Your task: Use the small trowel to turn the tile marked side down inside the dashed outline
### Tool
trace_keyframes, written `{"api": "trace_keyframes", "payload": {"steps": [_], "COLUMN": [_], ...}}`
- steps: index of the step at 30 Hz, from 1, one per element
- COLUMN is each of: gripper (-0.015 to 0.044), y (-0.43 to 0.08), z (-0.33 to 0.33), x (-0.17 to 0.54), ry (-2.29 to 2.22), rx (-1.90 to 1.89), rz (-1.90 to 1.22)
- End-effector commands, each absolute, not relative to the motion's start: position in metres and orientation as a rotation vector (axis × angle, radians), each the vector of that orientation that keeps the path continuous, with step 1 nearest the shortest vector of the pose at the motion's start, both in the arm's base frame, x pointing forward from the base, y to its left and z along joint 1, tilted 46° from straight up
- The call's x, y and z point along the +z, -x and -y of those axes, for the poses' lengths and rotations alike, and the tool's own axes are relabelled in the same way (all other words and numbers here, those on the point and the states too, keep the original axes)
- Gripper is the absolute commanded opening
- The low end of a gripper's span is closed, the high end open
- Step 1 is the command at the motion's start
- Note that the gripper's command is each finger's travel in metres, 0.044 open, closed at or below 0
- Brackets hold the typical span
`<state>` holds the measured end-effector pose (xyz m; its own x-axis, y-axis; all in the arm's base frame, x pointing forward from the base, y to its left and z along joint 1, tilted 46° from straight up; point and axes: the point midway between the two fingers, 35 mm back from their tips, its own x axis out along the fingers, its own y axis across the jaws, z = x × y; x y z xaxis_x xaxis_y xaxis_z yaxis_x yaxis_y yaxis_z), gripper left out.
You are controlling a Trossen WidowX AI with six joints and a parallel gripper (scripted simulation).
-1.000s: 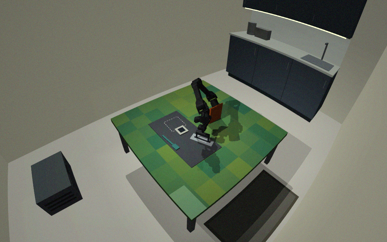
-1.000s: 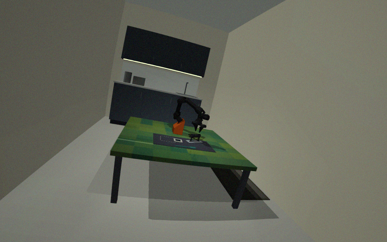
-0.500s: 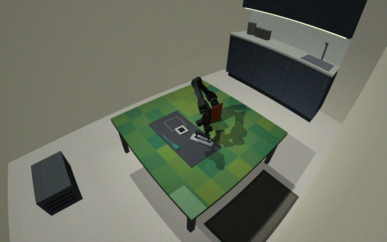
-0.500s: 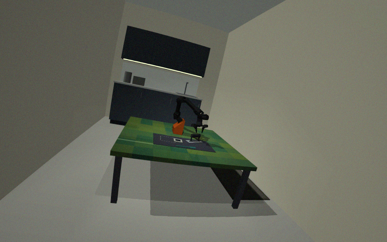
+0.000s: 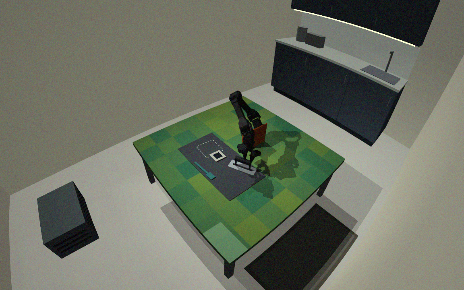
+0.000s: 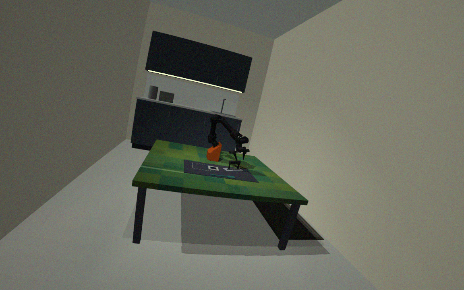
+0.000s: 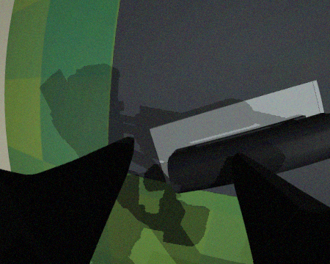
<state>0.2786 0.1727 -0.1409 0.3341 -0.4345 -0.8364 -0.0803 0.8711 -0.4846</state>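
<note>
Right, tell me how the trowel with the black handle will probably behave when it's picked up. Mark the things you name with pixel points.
The trowel (image 5: pixel 232 165) (image 6: pixel 226 169) (image 7: pixel 301 100) looks stiff, its flat blade showing no sag. The thick, rounded handle (image 5: pixel 242 161) (image 6: pixel 234 162) (image 7: pixel 253 147) could roll between fingers if pinched off-centre. Standing above the blade, it should leave room for a grip.

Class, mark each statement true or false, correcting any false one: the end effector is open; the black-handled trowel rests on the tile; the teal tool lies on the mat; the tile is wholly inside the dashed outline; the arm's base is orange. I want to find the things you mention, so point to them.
1. The end effector (image 5: pixel 248 160) (image 6: pixel 239 159) (image 7: pixel 185 152) is open. True.
2. The black-handled trowel (image 5: pixel 242 168) (image 6: pixel 234 162) (image 7: pixel 202 158) rests on the tile (image 5: pixel 218 155) (image 6: pixel 213 168). False: it rests on the mat (image 5: pixel 226 183) (image 6: pixel 248 176) (image 7: pixel 209 48).
3. The teal tool (image 5: pixel 210 175) (image 6: pixel 222 176) lies on the mat. True.
4. The tile is wholly inside the dashed outline (image 5: pixel 212 139) (image 6: pixel 191 165). False: most is outside.
5. The base (image 5: pixel 261 135) (image 6: pixel 213 153) is orange. True.
</note>
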Motion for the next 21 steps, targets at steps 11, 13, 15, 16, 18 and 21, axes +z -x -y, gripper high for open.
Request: {"api": "trace_keyframes", "payload": {"steps": [11, 13, 15, 16, 18, 21], "gripper": [0.0300, 0.0300, 0.0300, 0.0300, 0.0300, 0.0300], "y": [-0.2724, -0.2723, -0.2730, -0.2734, -0.2741, -0.2752], "z": [-0.1645, -0.1634, -0.1632, -0.1631, -0.1628, -0.1622], "x": [-0.1479, -0.1481, -0.1475, -0.1472, -0.1464, -0.1449], "ry": [0.847, 0.898, 0.946, 0.970, 1.019, 1.093], "rx": [0.113, 0.160, 0.205, 0.227, 0.270, 0.331], "rz": [-1.189, -1.175, -1.157, -1.147, -1.126, -1.093]}}
